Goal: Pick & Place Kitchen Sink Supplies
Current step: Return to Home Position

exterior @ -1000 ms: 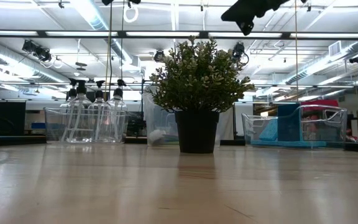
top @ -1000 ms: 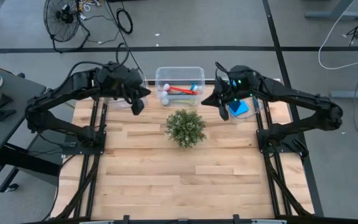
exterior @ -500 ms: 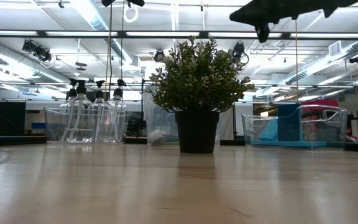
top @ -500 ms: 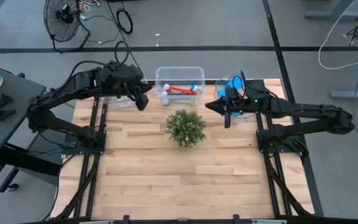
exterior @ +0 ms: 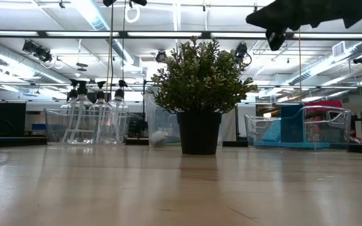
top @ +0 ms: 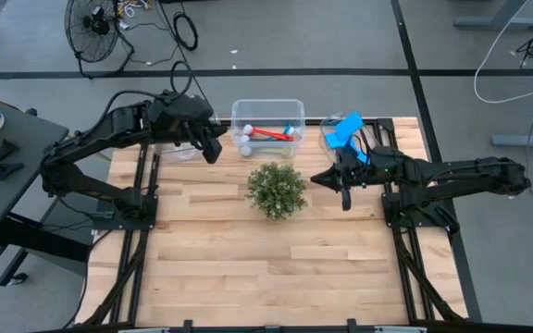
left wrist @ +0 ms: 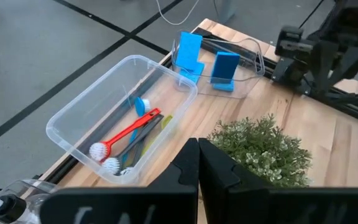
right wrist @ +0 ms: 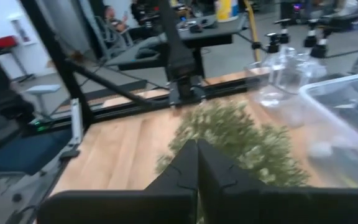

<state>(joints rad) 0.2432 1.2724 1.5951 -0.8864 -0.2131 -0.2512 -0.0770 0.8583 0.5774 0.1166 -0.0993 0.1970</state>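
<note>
Red, blue and dark dish brushes (left wrist: 129,134) lie in the middle clear bin (top: 266,109) at the table's far edge. Blue sponges (top: 345,129) stand on edge in the right bin (left wrist: 253,65). Clear bottles with black caps (exterior: 93,113) stand in the left bin. My left gripper (top: 211,148) hangs shut and empty between the bottle bin and the brush bin. My right gripper (top: 343,190) is shut and empty, in the air just right of the plant and nearer than the sponge bin. In the low view it (exterior: 274,41) shows high up.
A bushy green plant (top: 276,190) in a dark pot stands mid-table between the two grippers. Bare wooden tabletop (top: 266,268) stretches to the near edge. Arm frames run along both table sides. People sit in the room beyond, in the right wrist view.
My right gripper has left the air over the sponge bin, going down and toward the near edge beside the plant. It has tipped up toward level and stayed shut and empty. My left gripper has rolled slightly in place.
</note>
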